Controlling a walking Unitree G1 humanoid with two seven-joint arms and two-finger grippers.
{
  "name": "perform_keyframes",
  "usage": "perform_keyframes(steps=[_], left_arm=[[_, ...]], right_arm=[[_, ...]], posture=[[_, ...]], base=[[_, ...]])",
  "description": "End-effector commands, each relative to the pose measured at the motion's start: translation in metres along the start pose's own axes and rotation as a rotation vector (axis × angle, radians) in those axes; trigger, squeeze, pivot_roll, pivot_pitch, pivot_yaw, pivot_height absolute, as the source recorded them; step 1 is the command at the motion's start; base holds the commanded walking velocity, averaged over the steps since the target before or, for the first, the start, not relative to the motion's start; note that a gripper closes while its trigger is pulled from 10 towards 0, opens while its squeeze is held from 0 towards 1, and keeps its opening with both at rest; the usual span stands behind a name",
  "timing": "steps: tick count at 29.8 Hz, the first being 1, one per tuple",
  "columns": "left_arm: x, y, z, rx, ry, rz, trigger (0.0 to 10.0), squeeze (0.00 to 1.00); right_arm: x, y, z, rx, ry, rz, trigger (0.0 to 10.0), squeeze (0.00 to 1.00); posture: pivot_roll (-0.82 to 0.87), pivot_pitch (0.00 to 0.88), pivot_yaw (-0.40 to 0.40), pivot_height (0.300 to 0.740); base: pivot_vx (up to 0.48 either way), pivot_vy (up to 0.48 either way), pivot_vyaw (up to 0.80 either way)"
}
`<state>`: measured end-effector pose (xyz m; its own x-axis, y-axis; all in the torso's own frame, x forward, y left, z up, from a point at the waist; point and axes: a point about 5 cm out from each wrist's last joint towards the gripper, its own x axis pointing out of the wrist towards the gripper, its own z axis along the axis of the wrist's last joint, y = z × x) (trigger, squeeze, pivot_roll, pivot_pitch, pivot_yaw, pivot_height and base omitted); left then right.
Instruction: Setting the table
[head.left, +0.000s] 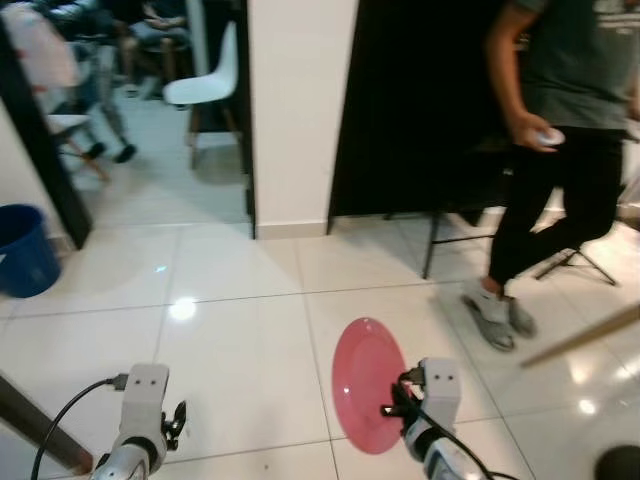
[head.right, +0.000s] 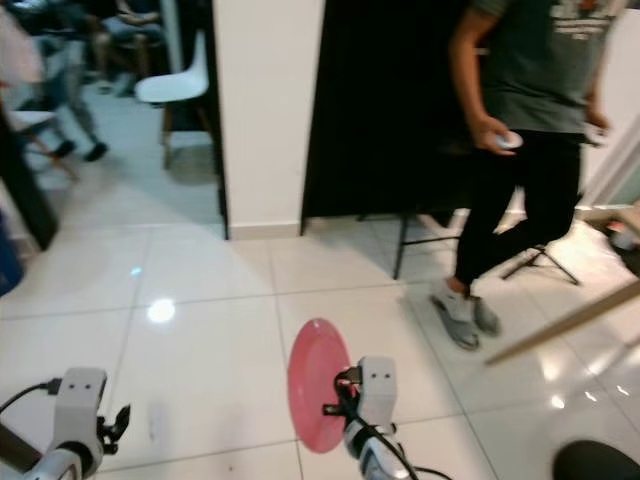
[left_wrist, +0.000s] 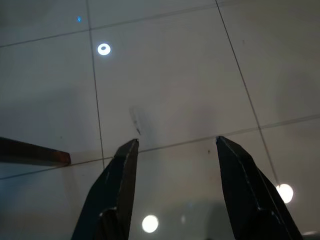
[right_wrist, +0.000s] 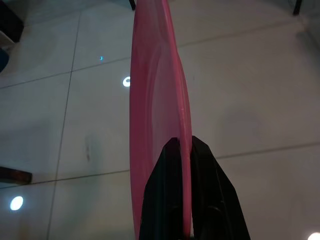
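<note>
Tiled floor (head.left: 240, 340); plate (head.left: 366, 385) in right tool (head.left: 392, 407).

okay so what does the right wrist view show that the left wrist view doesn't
The right wrist view has the right gripper pinching the rim of the pink plate, which it holds edge-on above the floor. The left wrist view has the left gripper with its fingers spread apart and nothing between them, plus a dark bar low at one side. Both share the white tiled floor with lamp reflections.
</note>
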<state>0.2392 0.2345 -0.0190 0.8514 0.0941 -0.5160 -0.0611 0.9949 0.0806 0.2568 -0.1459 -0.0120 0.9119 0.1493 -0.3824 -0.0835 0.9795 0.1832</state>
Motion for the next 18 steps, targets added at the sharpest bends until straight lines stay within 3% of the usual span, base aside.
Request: perform_keyframes(steps=[1,18], left_arm=[[-0.0001,-0.0028,-0.0025,0.014,0.003,-0.015,10.0,0.00],[0.0012,-0.0049,-0.0019,0.018,-0.012,-0.020,10.0,0.00]], right_arm=[[-0.0011,-0.0044,-0.0017,-0.015,0.004,-0.019,10.0,0.00],[0.0002,-0.0051,-0.0037,-0.025,0.014,-0.021,10.0,0.00]], posture=[[-0.02,0.000,0.070,0.740],[0.00,0.000,0.053,0.740]], base=[[0.000,0.000,-0.77],[0.000,0.000,-0.76]])
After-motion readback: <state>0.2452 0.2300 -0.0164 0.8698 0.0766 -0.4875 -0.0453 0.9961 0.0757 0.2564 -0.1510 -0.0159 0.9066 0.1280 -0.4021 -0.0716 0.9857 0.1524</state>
